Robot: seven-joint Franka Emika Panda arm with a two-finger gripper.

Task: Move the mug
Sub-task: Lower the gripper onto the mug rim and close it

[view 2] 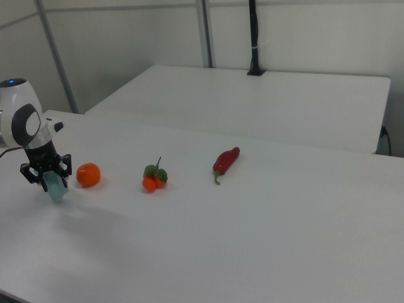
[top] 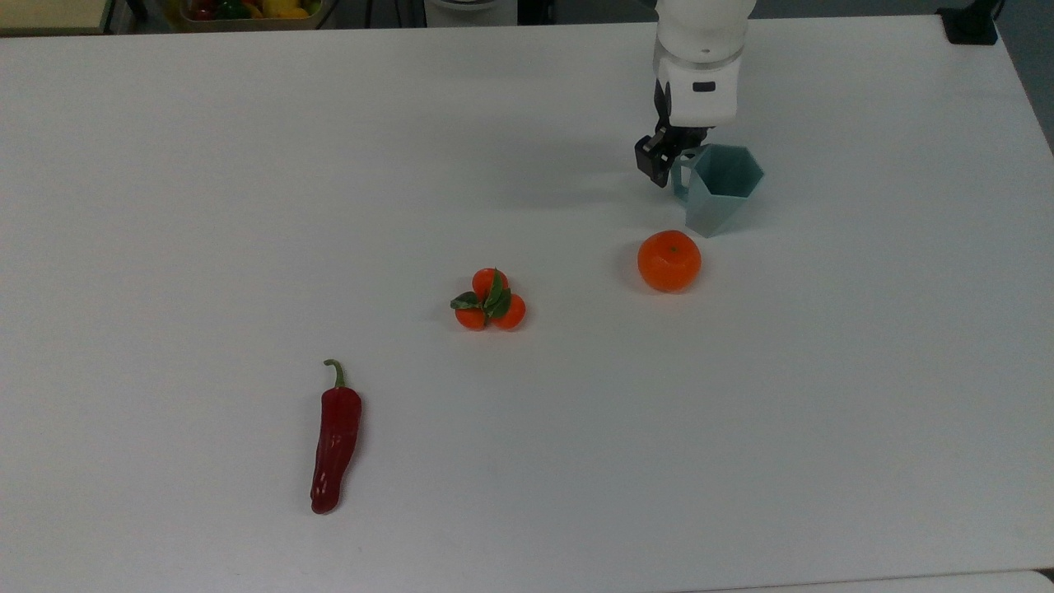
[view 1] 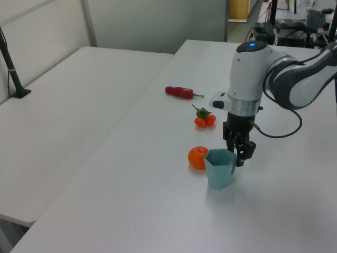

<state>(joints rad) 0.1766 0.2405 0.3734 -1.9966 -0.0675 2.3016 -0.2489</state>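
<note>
On the white tabletop we see, nearest the lower edge of the top view, a dark red chili pepper lying lengthwise with its green stem pointing away from us. Farther up and toward the top view's right sits a cluster of three small tangerines with green leaves on top. Beyond that, again toward the top view's right, rests a single orange, well apart from the cluster.

Just past the orange stands the mug, pale teal-blue, upright, its hexagonal rim open upward and its faceted body narrowing to the base. In the top view its angular handle points toward the top view's left. In the left view the mug is just beside the orange, on the left view's right of it, and we cannot tell whether the two touch.

The gripper is down at the mug's handle side, hanging from the white wrist of the arm. In the left view one dark finger is level with the rim on the handle side; in the right view the jaws appear spread, one finger on either side of the mug. We see no pinch on the handle or the wall, and whether any finger touches the mug we cannot tell.

At the far edge of the top view a tray of coloured produce shows beyond the tabletop.
</note>
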